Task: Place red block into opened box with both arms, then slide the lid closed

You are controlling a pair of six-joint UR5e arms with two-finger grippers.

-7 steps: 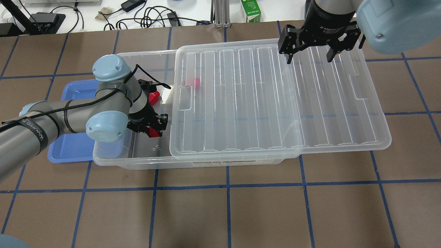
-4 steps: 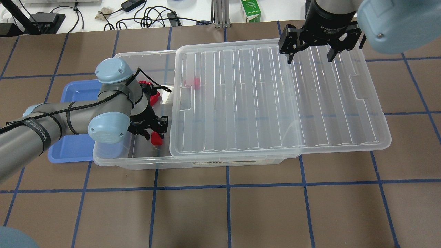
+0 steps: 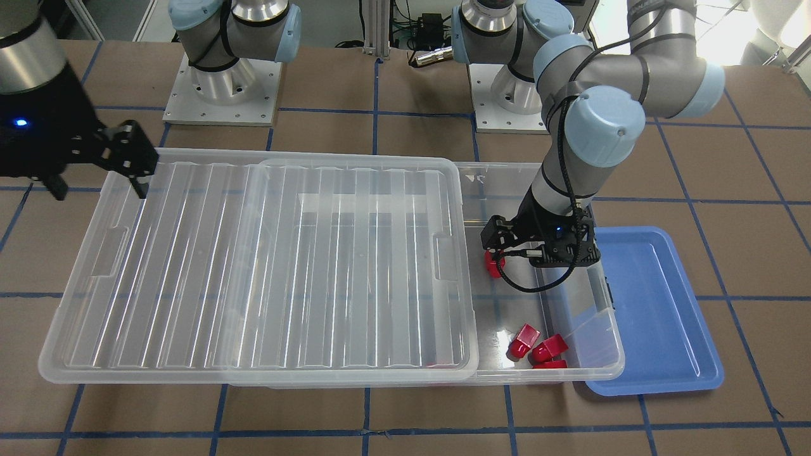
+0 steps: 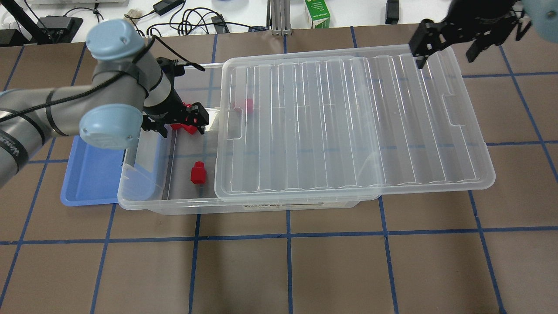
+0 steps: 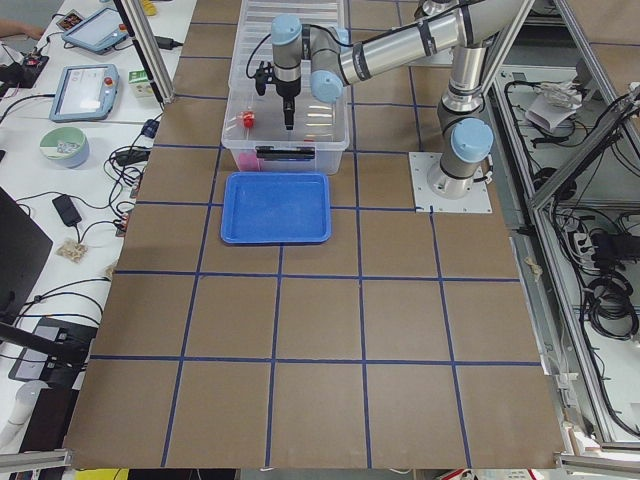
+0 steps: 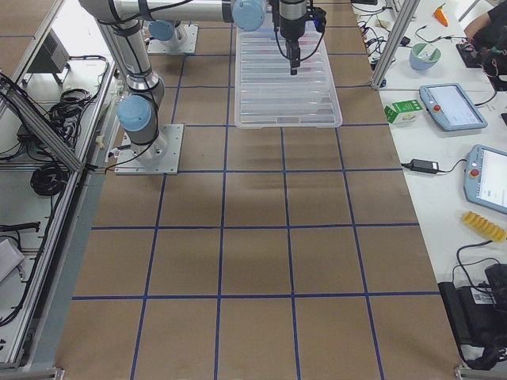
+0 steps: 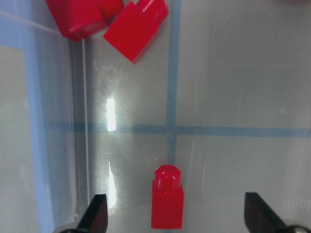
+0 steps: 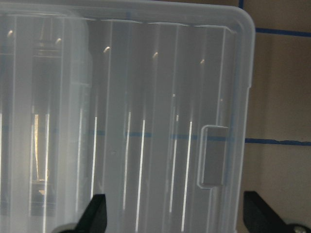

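A red block [image 4: 198,172] [image 7: 167,205] [image 3: 491,263] lies alone on the floor of the clear box [image 4: 174,205] [image 3: 608,354], in its uncovered end. My left gripper [image 4: 174,124] [image 7: 177,221] [image 3: 538,244] hangs open above it and holds nothing. More red blocks [image 3: 538,348] [image 7: 121,22] lie together in the box, and one [image 4: 248,104] shows through the lid. The ribbed clear lid [image 4: 348,131] [image 3: 253,266] [image 8: 146,121] covers most of the box and overhangs it on my right. My right gripper [image 4: 447,56] [image 3: 96,187] [image 8: 177,218] is open above the lid's far right corner.
A blue tray [image 4: 91,174] [image 3: 646,304] lies against the box's uncovered end, under my left arm. Cables and a green carton [image 4: 317,15] sit beyond the table's far edge. Brown table with blue tape lines surrounds the box.
My left gripper opened and let go of the red block, which now lies on the box floor, then rose and drew toward the far side. My right gripper moved right along the lid's far edge.
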